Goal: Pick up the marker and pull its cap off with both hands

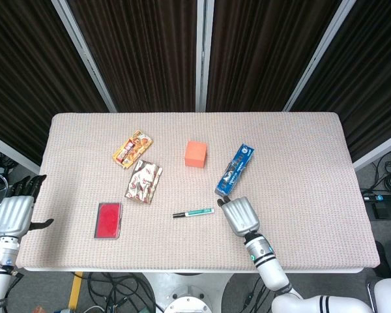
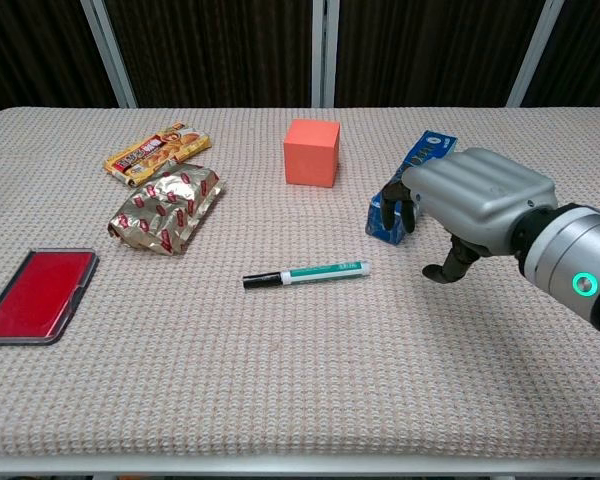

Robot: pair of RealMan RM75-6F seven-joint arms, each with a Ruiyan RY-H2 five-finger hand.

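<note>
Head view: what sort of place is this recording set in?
Probably a lab data-collection station rather than a home: a table under a woven cloth stands before dark curtains on metal posts, cables tangle on the floor beneath, and unrelated props lie spread out, such as a marker and an orange cube.

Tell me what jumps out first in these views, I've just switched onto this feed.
The right hand dominates, hovering open over the table just right of the marker and in front of the blue box. The marker lies untouched at centre front, black cap pointing left. The orange cube stands out behind it, and the left hand waits off the table's left edge.
</note>
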